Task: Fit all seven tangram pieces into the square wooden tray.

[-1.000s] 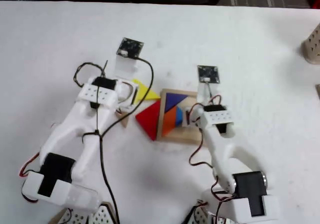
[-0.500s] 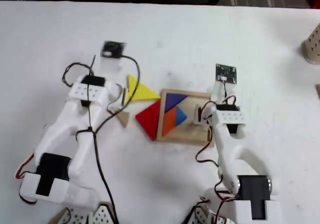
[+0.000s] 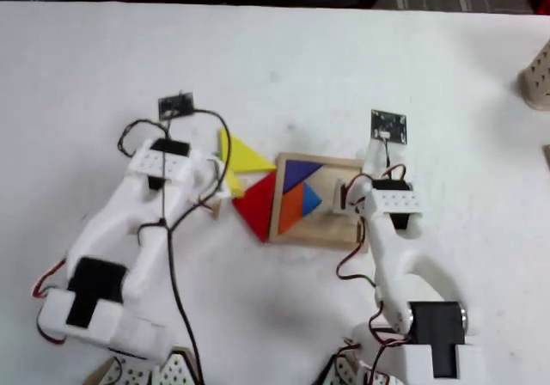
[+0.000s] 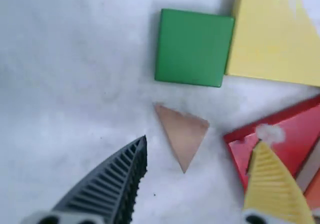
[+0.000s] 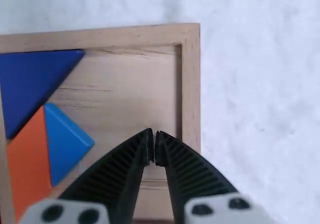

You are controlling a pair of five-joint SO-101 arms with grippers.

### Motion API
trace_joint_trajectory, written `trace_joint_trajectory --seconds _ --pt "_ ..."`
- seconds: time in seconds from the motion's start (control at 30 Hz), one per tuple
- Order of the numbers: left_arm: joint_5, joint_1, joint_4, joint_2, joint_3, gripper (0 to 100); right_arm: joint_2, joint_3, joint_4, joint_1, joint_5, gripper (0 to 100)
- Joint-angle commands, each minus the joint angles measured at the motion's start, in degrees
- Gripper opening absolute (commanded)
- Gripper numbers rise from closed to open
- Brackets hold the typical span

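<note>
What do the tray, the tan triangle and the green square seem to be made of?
The tray looks like bare wood, with grain streaks. The tan triangle is probably unpainted wood, matte. The green square is likely painted wood; its even, opaque colour hides grain.

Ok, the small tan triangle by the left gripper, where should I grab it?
Probably from straight above: the tan triangle lies flat, clear of the green square and the red triangle. Set the black finger on its long edge and the yellow finger on the opposite corner; the open left gripper straddles it.
</note>
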Motion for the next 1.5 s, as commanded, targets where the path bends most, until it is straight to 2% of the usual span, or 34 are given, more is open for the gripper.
trace_joint_trajectory --seconds 0.0,0.3,0.43,0.9,1.07,1.13,1.47 --pt "0.62 -1.01 0.18 4.62 -3.87 32 -1.45 -0.62 0.31 0.66 -0.53 1.6" --pt "0.7 -1.98 7.65 14.99 -14.86 32 -1.45 -0.7 0.22 0.66 -0.53 1.6" --pt "1.41 -3.65 7.82 15.08 -14.86 32 -1.45 -0.7 0.22 0.66 -0.53 1.6" --pt "2.29 -3.12 9.49 15.08 -14.68 32 -1.45 -0.7 0.22 0.66 -0.53 1.6" --pt "2.02 -3.03 8.97 15.08 -15.21 22 -1.54 -0.7 0.22 0.66 -0.53 1.6" --pt "-0.35 -3.03 8.09 15.08 -15.3 20 -1.54 -0.7 0.22 0.66 -0.53 1.6" --pt "-1.85 -1.36 8.18 15.08 -15.12 19 -1.45 -0.7 0.22 0.92 -0.53 1.6"
